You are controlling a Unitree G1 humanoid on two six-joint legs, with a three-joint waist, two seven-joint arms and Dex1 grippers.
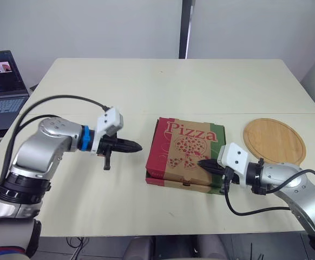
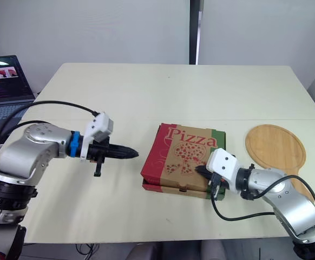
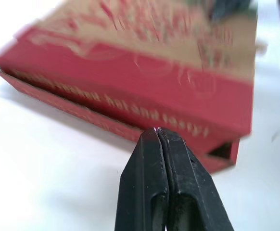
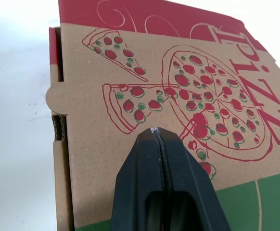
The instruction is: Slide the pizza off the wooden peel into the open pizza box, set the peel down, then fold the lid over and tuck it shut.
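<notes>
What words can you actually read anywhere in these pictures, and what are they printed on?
"Pizza": in red script on the lid of the pizza box.
"hot and tasty!": on the box's red side, seen in the left wrist view; the words before it are too blurred to read.
Laptop screen: something is displayed, but it is too small to read.

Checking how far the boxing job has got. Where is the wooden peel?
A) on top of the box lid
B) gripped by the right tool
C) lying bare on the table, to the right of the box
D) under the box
C: the wooden peel lies flat on the table beside the pizza box, with nothing on it.
</notes>
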